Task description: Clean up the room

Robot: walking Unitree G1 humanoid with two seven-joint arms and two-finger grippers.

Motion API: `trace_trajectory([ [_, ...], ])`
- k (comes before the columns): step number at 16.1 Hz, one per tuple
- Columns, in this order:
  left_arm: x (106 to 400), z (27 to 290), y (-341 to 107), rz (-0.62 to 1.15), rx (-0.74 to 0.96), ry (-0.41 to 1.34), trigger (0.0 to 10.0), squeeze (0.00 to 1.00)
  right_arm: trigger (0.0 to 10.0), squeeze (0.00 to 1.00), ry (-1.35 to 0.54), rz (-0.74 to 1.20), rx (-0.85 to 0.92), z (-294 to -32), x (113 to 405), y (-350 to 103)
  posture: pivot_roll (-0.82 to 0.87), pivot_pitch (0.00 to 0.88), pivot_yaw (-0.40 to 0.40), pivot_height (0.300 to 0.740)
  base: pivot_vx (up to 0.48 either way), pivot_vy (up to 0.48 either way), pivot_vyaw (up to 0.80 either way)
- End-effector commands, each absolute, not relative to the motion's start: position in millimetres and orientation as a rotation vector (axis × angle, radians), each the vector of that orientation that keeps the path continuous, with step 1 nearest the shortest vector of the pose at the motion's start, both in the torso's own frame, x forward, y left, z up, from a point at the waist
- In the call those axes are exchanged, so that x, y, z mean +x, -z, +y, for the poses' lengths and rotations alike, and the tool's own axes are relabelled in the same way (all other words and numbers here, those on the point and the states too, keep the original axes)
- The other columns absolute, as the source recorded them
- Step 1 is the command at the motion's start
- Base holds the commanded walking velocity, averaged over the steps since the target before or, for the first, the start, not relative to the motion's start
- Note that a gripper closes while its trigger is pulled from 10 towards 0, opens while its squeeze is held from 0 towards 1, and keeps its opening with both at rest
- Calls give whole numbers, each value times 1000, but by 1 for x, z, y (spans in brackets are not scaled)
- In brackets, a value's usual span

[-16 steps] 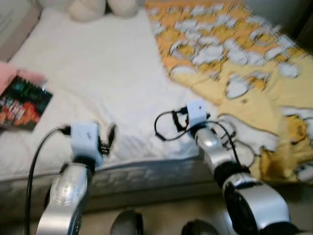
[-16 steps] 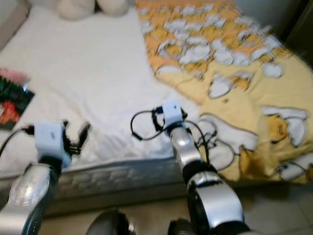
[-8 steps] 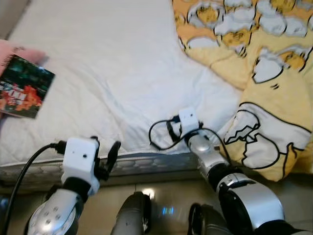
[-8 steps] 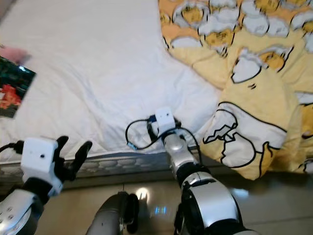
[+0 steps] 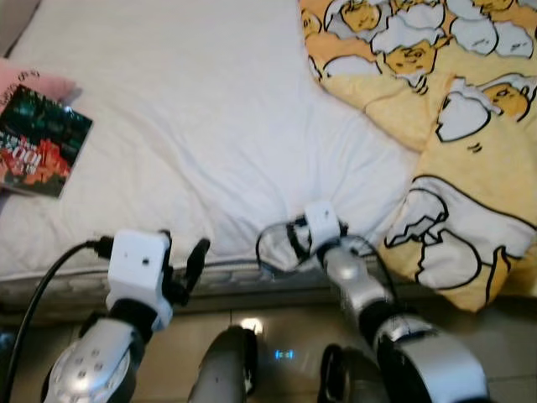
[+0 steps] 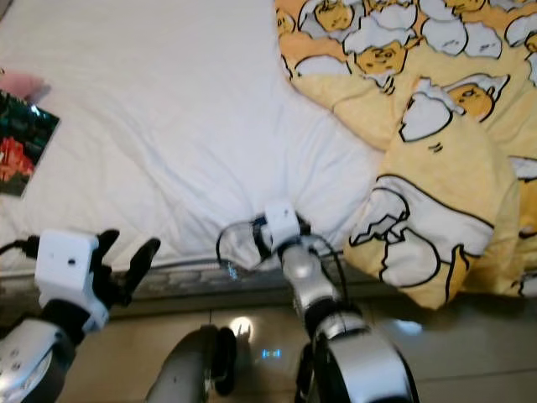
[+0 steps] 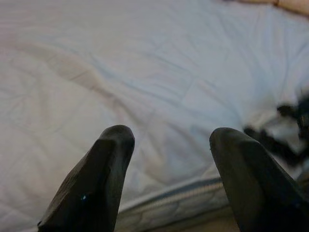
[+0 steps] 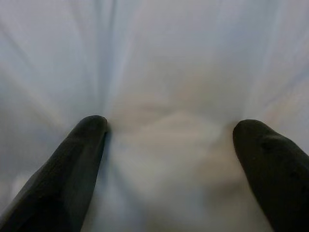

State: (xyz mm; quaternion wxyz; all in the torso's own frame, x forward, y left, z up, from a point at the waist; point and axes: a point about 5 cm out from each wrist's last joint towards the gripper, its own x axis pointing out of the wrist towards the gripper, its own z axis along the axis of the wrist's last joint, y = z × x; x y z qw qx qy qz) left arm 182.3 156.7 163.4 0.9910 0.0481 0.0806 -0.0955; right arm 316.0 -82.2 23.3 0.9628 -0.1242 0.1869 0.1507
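Bedding is what I'm tidying at this stage: the white sheet [image 5: 193, 134] covers most of the mattress and is my landmark, with creases fanning toward its near edge. Lying over the sheet's far right side, the yellow cartoon-print blanket [image 5: 453, 143] is rumpled, one corner drooping off the bed edge. On the sheet's left margin sits a dark book [image 5: 40, 141], resting partly on something pink [image 5: 29, 80]. My right gripper [image 8: 169, 145] is pressed into the sheet at its near edge, fingers spread wide with a puckered fold of cloth bunched between them, not yet pinched. My left gripper [image 6: 126, 262] hovers just off the sheet's near edge, left of the right one, fingers apart and holding nothing. I judge the step in hand is grasping the sheet to smooth it; next I should close the right fingers on that fold, then draw it taut toward the mattress edge.
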Motion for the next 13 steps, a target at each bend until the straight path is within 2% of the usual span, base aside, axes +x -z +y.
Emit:
trace_trajectory([
  [1,186,158,-158,181,92,182,10000,0,10000,0,-375,644,-301,-88,259,35,351,229,46,703,0,0,0],
  [4,203,154,-156,149,82,191,10000,0,10000,0,-405,721,-314,-96,224,60,304,164,14,703,0,0,0],
  [6,214,154,-155,129,84,184,10000,0,10000,0,-416,716,-324,-96,222,60,274,101,-11,703,0,0,0],
  [8,235,154,-154,89,92,178,10000,0,10000,0,-403,648,-309,-93,241,47,248,13,-40,703,0,0,0],
  [10,248,152,-163,23,89,178,10000,0,10000,0,-406,452,-254,-86,271,16,222,0,-61,703,0,0,0],
  [11,255,150,-167,-12,79,184,10000,0,10000,0,-479,247,-203,-77,287,-18,186,0,-72,703,0,0,0],
  [12,258,150,-167,-13,79,185,10000,0,10000,0,-493,211,-196,-76,289,-25,180,0,-73,703,0,0,0],
  [13,260,147,-170,-31,57,188,10000,0,10000,0,-560,111,-153,-76,292,-60,154,0,-81,703,0,0,0],
])
